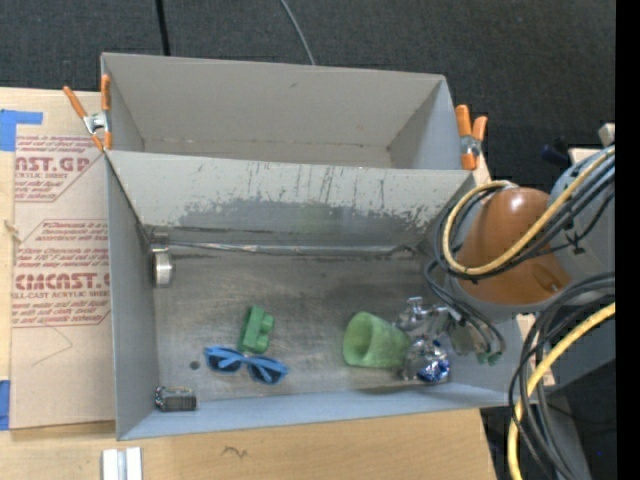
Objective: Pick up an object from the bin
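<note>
Jaws low in the bin, close beside a green cup

The cup is light green, round and chunky, and lies on its side just next to the jaws. I cannot tell if the jaws are apart or together. Past the cup, farther from the jaws, lie a small green block and blue sunglasses.
</note>
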